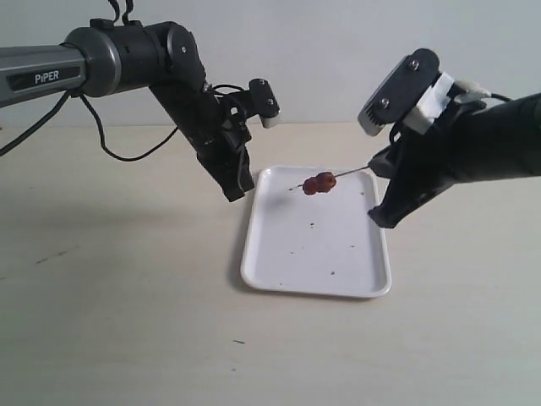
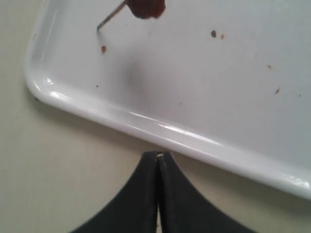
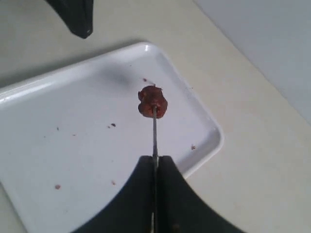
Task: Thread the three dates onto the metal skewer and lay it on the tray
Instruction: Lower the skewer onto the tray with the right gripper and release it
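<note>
The pale tabletop (image 1: 127, 296) carries only the tray (image 1: 287, 254), a white rectangle with rounded corners and a low rim. That rim is what you need to respect on the way down.

Your right end effector (image 3: 155, 160) has its jaws pinched onto the near end of the metal skewer (image 3: 154, 133) and holds it over the far part of the tray, seemingly lifted clear of the floor. Your left end effector (image 2: 158, 155) is closed on nothing. It hangs just outside the tray's rim by a corner, so leave it there, out of the path.

The laying-down looks like the step in hand. Bring the right wrist down slowly and level the rod so its free tip and the fruit meet the tray floor together. Aim the length along the tray, not across it. Release only once the weight rests, or the rod may roll or tip over the rim.

The skewer is a thin, straight grey rod. The dates (image 1: 319, 183) sit bunched near its free end, dark reddish-brown and wrinkled, pressed together so closely that you cannot count them cleanly. A few small dark specks (image 3: 112, 125) dot the tray floor.
</note>
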